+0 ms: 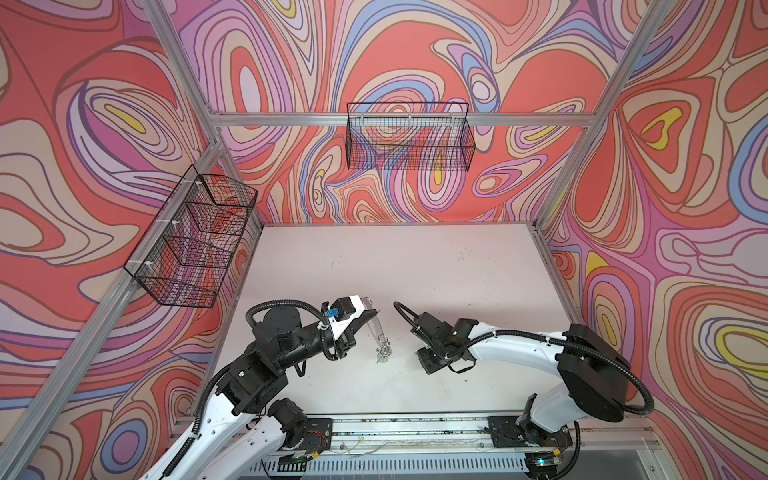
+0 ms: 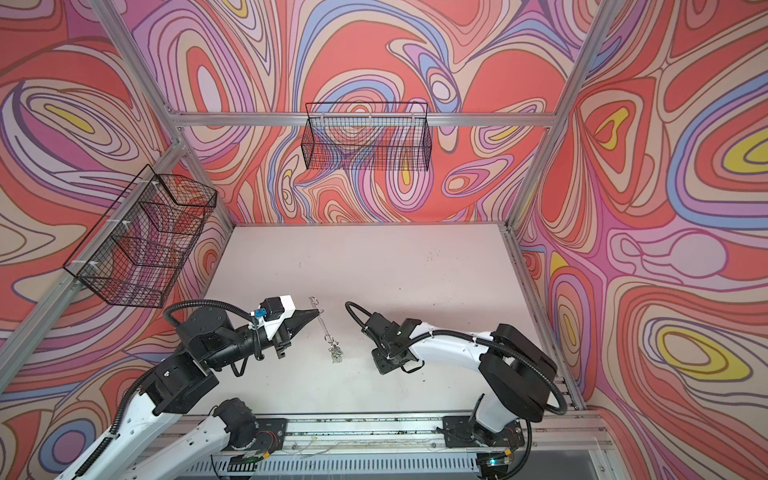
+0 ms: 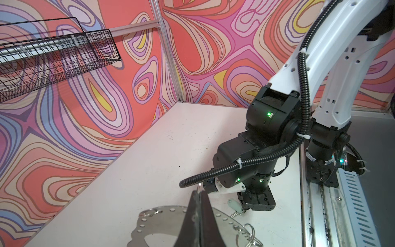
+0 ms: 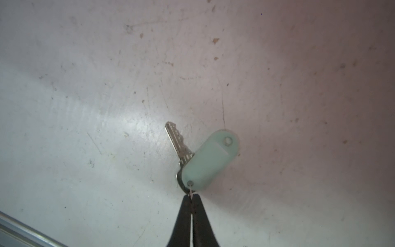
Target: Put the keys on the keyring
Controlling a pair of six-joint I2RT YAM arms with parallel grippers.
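Observation:
My left gripper (image 3: pixel 198 192) is shut on the keyring (image 3: pixel 162 220), a flat shiny metal band with small holes and wire loops (image 3: pixel 249 235) along its rim. In both top views the keyring (image 1: pixel 376 328) (image 2: pixel 323 326) shows edge-on, lifted off the table, with a silvery cluster (image 1: pixel 383 353) at its near end. My right gripper (image 4: pixel 191 195) is shut on the thin wire loop of one of the keys (image 4: pixel 178 142), which carries a pale green tag (image 4: pixel 210 160). That key sits close over the table, right of the keyring. The right wrist (image 1: pixel 434 357) points down and hides its fingers from above.
The pale table (image 1: pixel 415 266) runs back to the patterned walls. A black wire basket (image 1: pixel 409 137) hangs on the back wall and another basket (image 1: pixel 195 241) on the left wall. An aluminium rail (image 1: pixel 415 432) runs along the front edge.

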